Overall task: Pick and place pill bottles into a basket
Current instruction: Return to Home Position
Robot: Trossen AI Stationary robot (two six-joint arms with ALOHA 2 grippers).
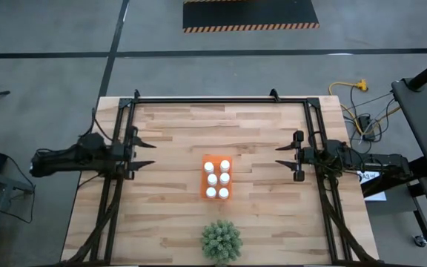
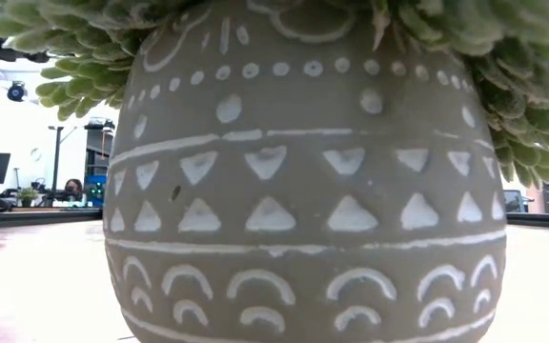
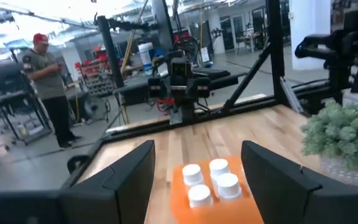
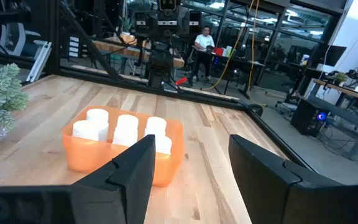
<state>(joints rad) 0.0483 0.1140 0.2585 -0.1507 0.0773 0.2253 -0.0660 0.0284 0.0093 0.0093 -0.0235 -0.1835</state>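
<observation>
The orange basket stands on the table's middle, a little toward the near edge, with several white pill bottles upright inside it. It also shows in the left wrist view and the right wrist view. My left gripper is open and empty at the table's left side, above the wood. My right gripper is open and empty at the table's right side. Both point toward the basket from a distance.
A green spiky plant in a grey patterned pot stands near the table's front edge, just in front of the basket, and fills the low view. Black frame rails run along the far and side edges. A person stands beyond the table.
</observation>
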